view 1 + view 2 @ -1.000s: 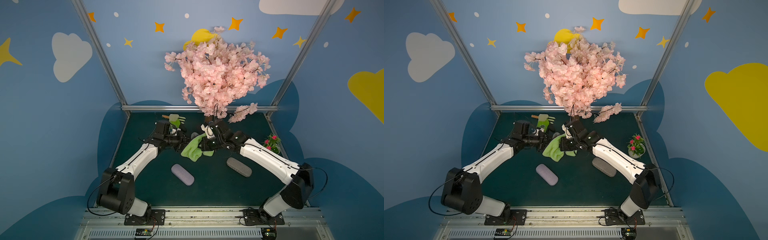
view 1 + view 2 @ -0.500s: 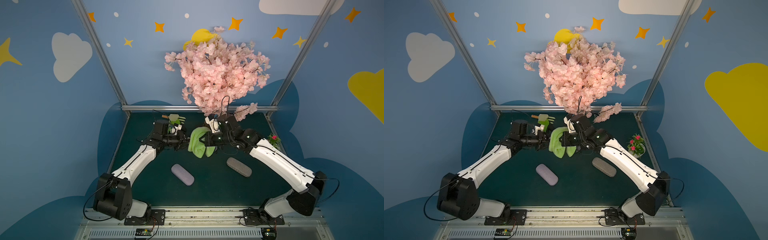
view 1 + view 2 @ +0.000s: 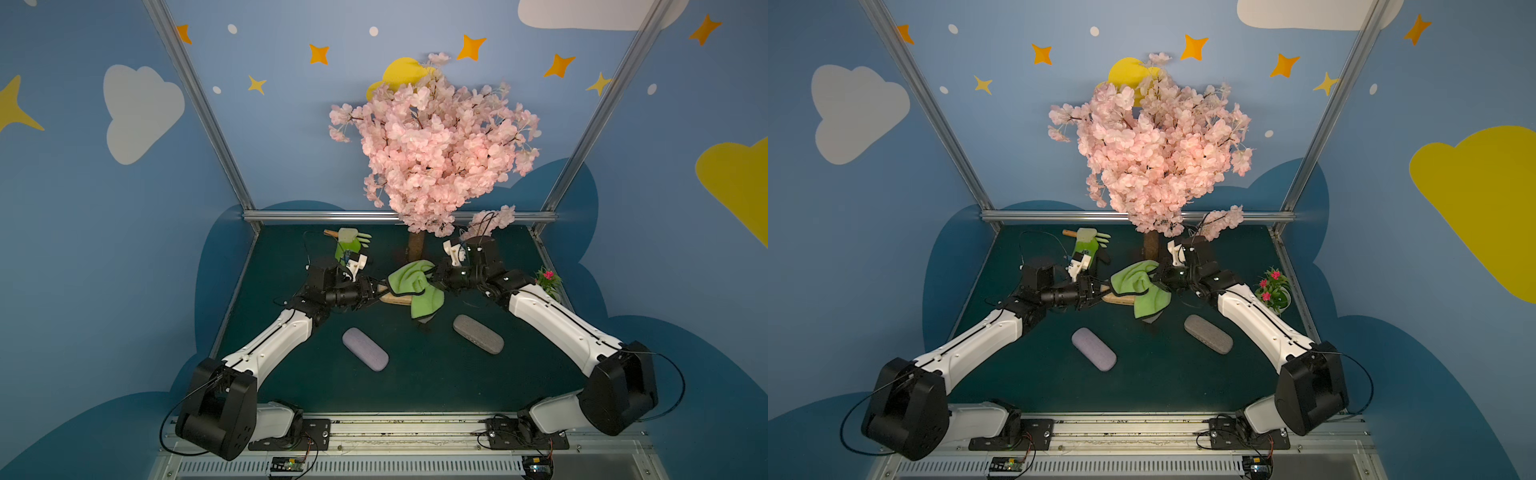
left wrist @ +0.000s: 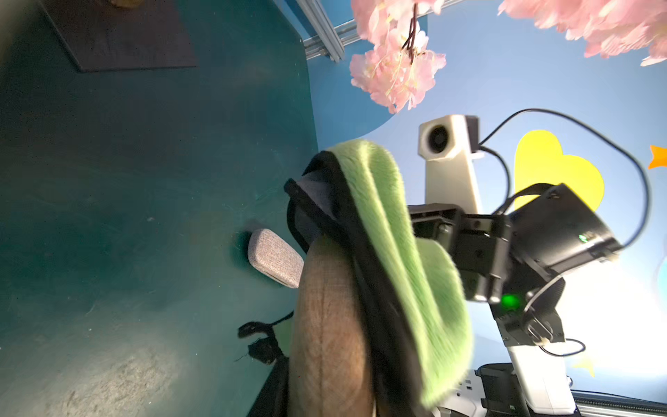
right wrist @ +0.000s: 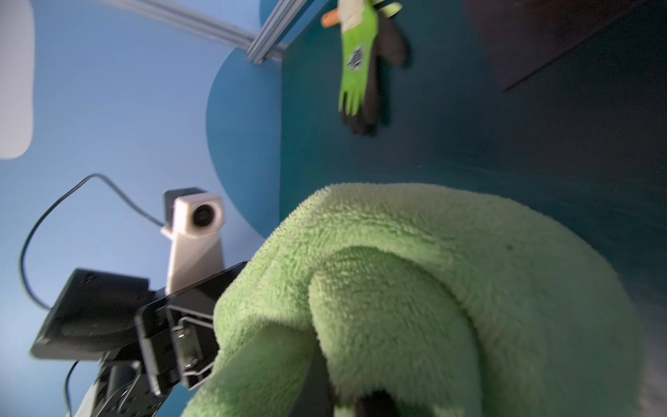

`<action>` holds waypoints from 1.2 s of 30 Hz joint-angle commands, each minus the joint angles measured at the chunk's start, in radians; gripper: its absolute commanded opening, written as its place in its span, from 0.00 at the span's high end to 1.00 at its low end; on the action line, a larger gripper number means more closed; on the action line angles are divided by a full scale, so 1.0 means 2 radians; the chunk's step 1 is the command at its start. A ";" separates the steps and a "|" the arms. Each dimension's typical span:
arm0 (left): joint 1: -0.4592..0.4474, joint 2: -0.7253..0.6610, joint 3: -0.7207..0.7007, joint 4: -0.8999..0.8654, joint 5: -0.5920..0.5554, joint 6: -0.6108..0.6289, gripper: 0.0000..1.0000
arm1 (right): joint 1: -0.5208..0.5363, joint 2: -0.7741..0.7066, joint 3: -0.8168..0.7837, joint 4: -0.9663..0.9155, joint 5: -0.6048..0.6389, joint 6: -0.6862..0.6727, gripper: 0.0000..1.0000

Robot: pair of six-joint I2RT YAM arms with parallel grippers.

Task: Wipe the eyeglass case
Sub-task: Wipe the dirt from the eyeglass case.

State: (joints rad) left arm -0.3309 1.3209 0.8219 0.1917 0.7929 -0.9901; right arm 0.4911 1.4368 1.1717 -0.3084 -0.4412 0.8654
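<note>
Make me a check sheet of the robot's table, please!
Surface: dark green mat.
Job's things: brown case held up, green cloth draped over it; lilac case and grey case lie on the mat.
Clutter: green glove at the back, potted flowers at the mat's edge.
Grippers: left gripper shut on brown case; right gripper shut on green cloth.
Cables: black cables hang in loose loops.
Surroundings: pink blossom tree, blue cloud-and-star walls.

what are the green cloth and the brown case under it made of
green cloth: plush microfibre or fleece by the look, with a short fuzzy pile and a dark bound edge.
brown case: seems covered in woven fabric, matte, with a fine visible weave and a centre seam; the shell underneath is hidden.
</note>
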 commanded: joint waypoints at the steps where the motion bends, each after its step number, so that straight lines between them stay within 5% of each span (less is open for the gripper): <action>1: 0.006 -0.041 0.018 0.071 0.028 0.030 0.97 | -0.001 -0.014 0.030 -0.131 0.074 -0.057 1.00; 6: -0.005 -0.058 0.023 -0.003 -0.001 0.132 0.97 | 0.069 -0.030 0.076 -0.095 0.072 -0.053 1.00; 13: -0.038 -0.073 0.004 0.009 -0.033 0.229 0.97 | 0.169 0.057 0.101 0.103 -0.070 0.107 1.00; 18: -0.048 -0.085 0.007 -0.012 -0.054 0.286 0.97 | 0.160 0.083 0.060 0.190 -0.110 0.175 1.00; 23: -0.049 -0.110 -0.017 0.016 -0.071 0.295 0.97 | 0.098 0.043 0.005 0.051 -0.050 0.080 1.00; 30: -0.050 -0.099 0.004 -0.081 -0.090 0.366 0.97 | 0.083 -0.023 0.056 -0.156 0.116 -0.074 1.00; 36: -0.053 -0.083 0.015 -0.120 -0.115 0.405 0.97 | 0.127 -0.036 0.124 -0.148 0.094 -0.124 1.00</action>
State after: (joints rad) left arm -0.4324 1.1439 0.8139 -0.0021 0.5697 -0.2424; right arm 0.6960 1.3636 1.3621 -0.5842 -0.2359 0.7094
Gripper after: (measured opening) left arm 0.335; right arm 0.059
